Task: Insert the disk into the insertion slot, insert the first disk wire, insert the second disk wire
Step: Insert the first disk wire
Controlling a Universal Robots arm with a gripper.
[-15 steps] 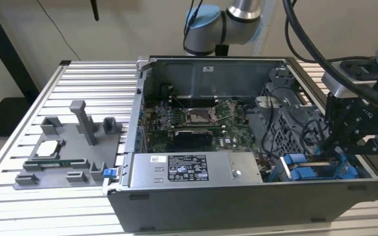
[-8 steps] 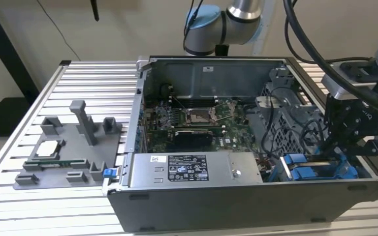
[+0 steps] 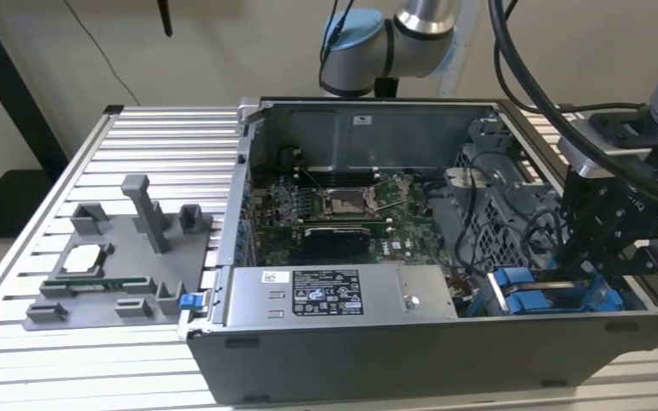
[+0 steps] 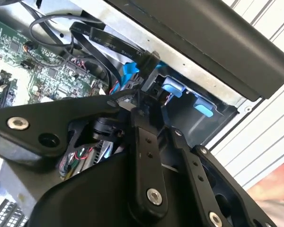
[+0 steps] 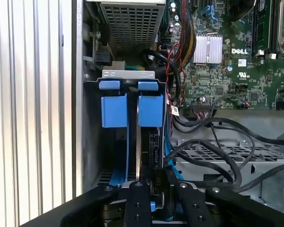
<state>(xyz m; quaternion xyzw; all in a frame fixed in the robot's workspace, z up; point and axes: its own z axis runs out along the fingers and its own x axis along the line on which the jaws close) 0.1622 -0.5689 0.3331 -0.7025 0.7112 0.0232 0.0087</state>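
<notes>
Gripper [image 5: 160, 184] open and empty — disk [image 5: 150, 150] just beyond, in the insertion slot [image 5: 91, 142]

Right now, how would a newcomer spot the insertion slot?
Find the open computer case. The insertion slot is the grey bay at the exterior view's right of the labelled power supply box. Unlike the neighbouring perforated cage, it carries bright blue tabs.

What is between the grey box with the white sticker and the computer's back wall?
The green circuit board lies there, between the grey box and the back wall, as the exterior view shows.
</notes>
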